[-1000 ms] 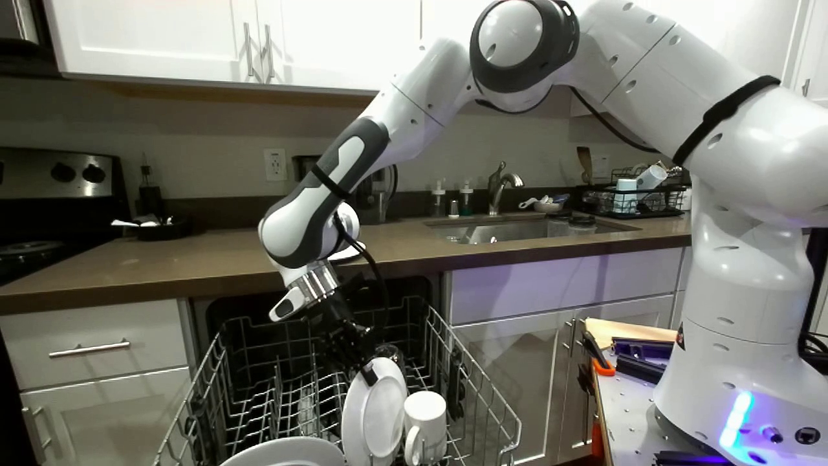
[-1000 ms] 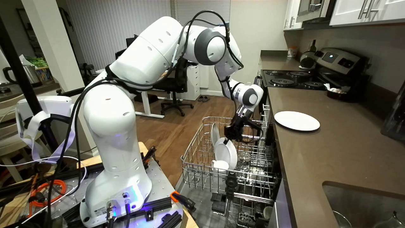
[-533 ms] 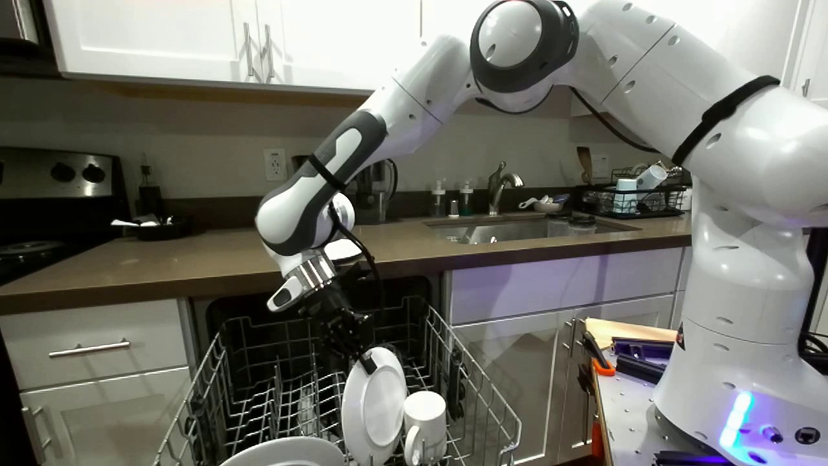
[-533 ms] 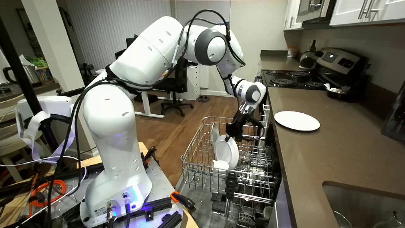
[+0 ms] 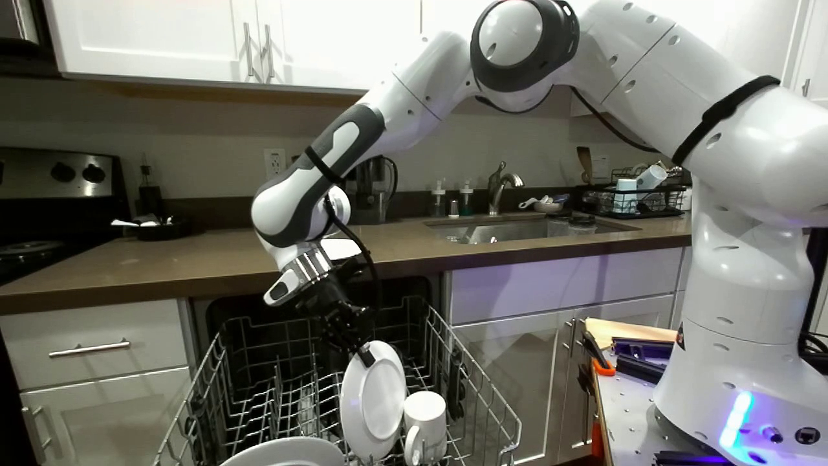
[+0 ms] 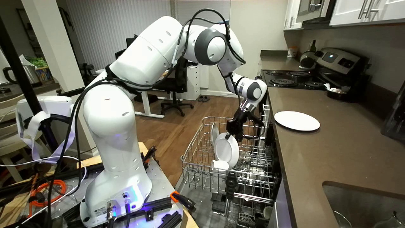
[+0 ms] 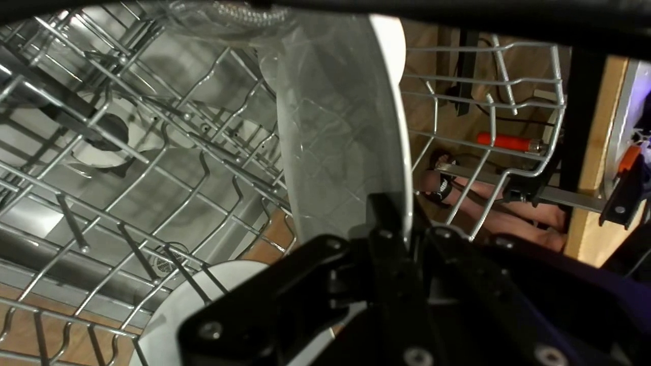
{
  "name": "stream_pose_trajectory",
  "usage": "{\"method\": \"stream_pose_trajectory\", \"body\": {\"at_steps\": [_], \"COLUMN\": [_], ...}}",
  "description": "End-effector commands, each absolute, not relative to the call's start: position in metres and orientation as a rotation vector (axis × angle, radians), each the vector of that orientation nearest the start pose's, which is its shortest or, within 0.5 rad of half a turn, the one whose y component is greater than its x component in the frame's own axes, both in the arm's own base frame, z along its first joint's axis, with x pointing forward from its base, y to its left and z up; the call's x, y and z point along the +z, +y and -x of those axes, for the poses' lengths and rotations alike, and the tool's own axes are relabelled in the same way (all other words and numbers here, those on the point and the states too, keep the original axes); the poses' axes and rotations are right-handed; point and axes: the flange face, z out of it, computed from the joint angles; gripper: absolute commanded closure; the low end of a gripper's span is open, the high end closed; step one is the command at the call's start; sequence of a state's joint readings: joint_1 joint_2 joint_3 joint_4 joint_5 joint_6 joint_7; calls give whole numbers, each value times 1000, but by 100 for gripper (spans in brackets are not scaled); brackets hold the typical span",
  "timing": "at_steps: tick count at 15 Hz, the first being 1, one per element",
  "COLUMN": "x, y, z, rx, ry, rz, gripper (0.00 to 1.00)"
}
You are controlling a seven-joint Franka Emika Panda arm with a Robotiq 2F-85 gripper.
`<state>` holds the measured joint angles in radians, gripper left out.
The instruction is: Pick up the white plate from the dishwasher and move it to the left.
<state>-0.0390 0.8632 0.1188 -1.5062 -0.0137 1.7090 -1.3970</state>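
Observation:
The white plate (image 5: pixel 376 408) stands tilted on edge in the dishwasher's wire rack (image 5: pixel 482 388). It also shows in the other views (image 6: pixel 226 152) (image 7: pixel 341 127). My gripper (image 5: pixel 365 355) holds the plate's upper rim, with one finger on each face, as the wrist view shows (image 7: pixel 409 218). In an exterior view the gripper (image 6: pixel 227 136) reaches down from above at a slant. The plate's lower edge is among the wires, and I cannot tell whether it touches the rack (image 6: pixel 190 171).
A white mug (image 5: pixel 425 421) stands close beside the plate. Another plate (image 5: pixel 284 453) leans in the rack; it also shows in an exterior view (image 6: pixel 214 134). Glasses (image 6: pixel 245 158) are in the rack. A white plate (image 6: pixel 296 121) lies on the brown counter (image 6: pixel 316 152).
My gripper and the plate have risen slightly, and the plate's top edge stands higher than before. The wrist has moved a little toward the counter. The mug and the other plate have not moved.

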Motion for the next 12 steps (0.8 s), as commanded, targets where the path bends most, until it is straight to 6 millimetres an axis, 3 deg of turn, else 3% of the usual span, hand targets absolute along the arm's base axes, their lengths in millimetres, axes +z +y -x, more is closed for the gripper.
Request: {"method": "stream_pose_trajectory", "body": {"at_steps": [1,12], "x": [143,162], "y": [46,53], "z": [-614,-611], "rx": [670,696], "ry": [-1735,-1728], "rz": [1857,1837], "gripper": [98,98]}}
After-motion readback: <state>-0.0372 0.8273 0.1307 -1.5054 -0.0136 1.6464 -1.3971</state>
